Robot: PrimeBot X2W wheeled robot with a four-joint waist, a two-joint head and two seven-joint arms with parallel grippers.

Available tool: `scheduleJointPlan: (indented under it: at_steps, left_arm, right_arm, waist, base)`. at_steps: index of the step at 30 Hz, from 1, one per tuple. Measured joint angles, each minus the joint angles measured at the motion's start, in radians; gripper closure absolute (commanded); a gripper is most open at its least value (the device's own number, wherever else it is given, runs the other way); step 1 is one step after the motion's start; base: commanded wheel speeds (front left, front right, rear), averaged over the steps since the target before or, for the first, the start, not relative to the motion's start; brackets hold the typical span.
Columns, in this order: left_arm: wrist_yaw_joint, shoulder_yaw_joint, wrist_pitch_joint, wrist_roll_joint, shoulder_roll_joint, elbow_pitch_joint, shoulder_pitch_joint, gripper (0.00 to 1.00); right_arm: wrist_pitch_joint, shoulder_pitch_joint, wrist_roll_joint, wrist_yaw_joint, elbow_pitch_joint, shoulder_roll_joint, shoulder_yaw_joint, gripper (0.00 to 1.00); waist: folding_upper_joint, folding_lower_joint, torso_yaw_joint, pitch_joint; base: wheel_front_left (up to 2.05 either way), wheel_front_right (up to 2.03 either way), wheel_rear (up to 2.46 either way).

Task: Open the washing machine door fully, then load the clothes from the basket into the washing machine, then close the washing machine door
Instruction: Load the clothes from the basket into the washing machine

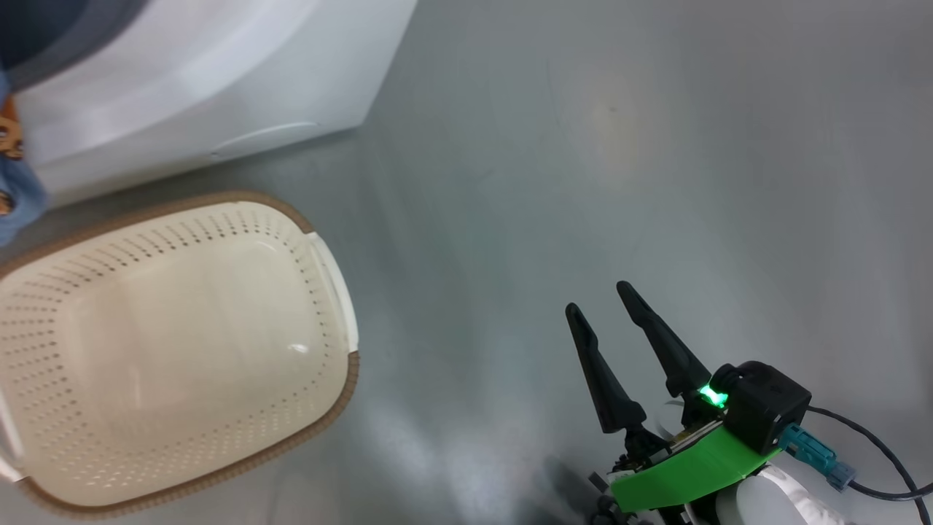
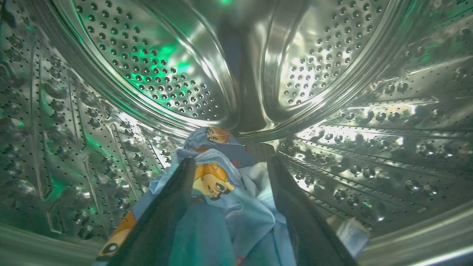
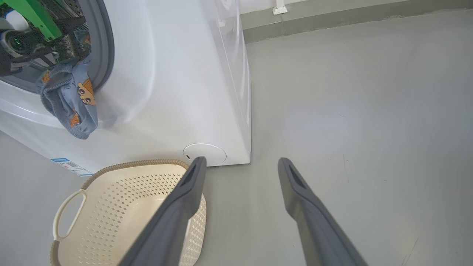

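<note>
**Tiger-print clothes half inside the washing machine, both end effectors open**

The left end effector [image 2: 229, 160] was inside the steel drum [image 2: 147, 66] with its fingers spread wide and the light blue tiger-print clothes [image 2: 214, 181] slack between them. Part of the fabric hung out over the grey gasket [image 3: 105, 55], down the front of the washing machine [image 3: 177, 74]. The right end effector [image 1: 601, 299] hovered open over the grey floor [image 1: 583, 146], to the right of the cream basket [image 1: 321, 306]. The writing on the blue label sticker [image 3: 70, 166] was too small to read.
</note>
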Motion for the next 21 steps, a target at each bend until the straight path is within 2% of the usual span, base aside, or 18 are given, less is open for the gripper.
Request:
scheduleJointPlan:
  at_steps: [6,11,15,21]
  left_arm:
    - [0.020,-0.015,-0.002,-0.005,-0.070,0.020,0.017,0.00]
    - [0.018,-0.015,-0.006,-0.034,-0.150,-0.012,0.111,0.00]
    - [0.018,-0.020,-0.006,-0.042,-0.209,-0.097,0.215,0.00]
    - [0.017,-0.035,-0.007,-0.043,-0.252,-0.279,0.396,0.00]
  right_arm:
    - [0.000,0.000,-0.005,0.000,0.013,-0.001,-0.015,0.00]
    - [0.000,0.000,-0.016,0.000,0.020,-0.002,-0.039,0.00]
    - [0.000,0.000,-0.030,0.000,0.020,-0.003,-0.064,0.00]
    - [0.000,-0.002,-0.073,0.000,0.018,-0.005,-0.100,0.00]
  waist:
    - [0.0000,0.0000,0.037,-0.048]
    - [0.0000,0.0000,0.086,-0.081]
    - [0.0000,0.0000,0.131,-0.108]
    - [0.0000,0.0000,0.208,-0.139]
  base:
    - [0.00,0.00,0.00]
    - [0.00,0.00,0.00]
    - [0.00,0.00,0.00]
    - [0.00,0.00,0.00]
